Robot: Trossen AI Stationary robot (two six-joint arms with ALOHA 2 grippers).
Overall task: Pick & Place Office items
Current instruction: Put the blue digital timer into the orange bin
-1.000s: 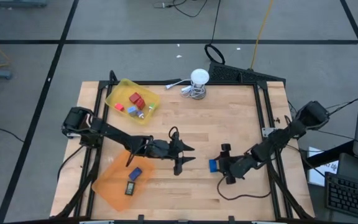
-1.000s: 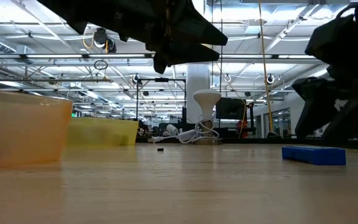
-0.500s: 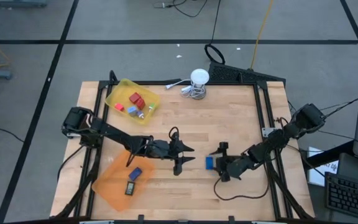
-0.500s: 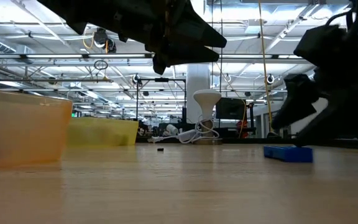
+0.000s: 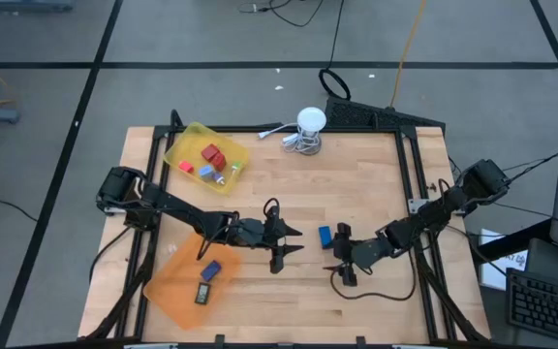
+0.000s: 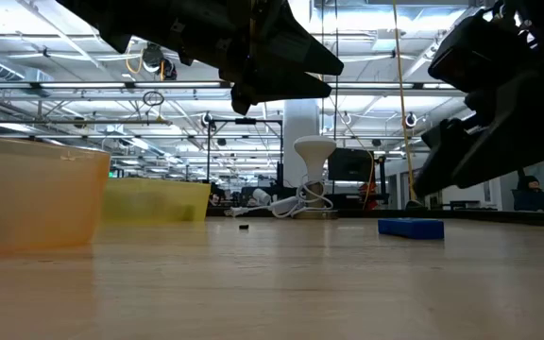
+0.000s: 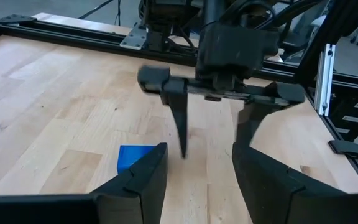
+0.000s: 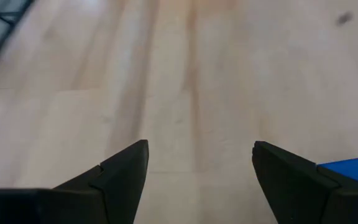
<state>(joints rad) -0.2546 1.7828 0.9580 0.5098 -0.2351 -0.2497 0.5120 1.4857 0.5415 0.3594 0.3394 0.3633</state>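
A small blue block (image 5: 325,236) lies flat on the wooden table, slightly right of centre between my two arms. My right gripper (image 5: 339,255) stands open just to its right and above it. In the right wrist view the block (image 8: 352,167) shows outside one finger, and nothing is between the fingers (image 8: 197,174). In the low view the block (image 6: 410,228) rests on the table below the fingertip, clear of it. My left gripper (image 5: 289,246) hovers open above the table, facing the block (image 7: 134,158). More small pieces lie in the orange tray (image 5: 168,286) and the yellow tray (image 5: 184,145).
A white round object with a coiled cable (image 5: 308,124) stands at the table's far edge. A tiny black piece (image 6: 244,226) lies on the table farther back. A black frame rims the table. Bare wood lies between the trays and the right arm.
My right gripper has swung toward the table's left and rolled a little. The blue block, in front of the gripper a second ago, has slid toward the left and far edges. It now lies outside the gripper's far finger. My left arm has kept still.
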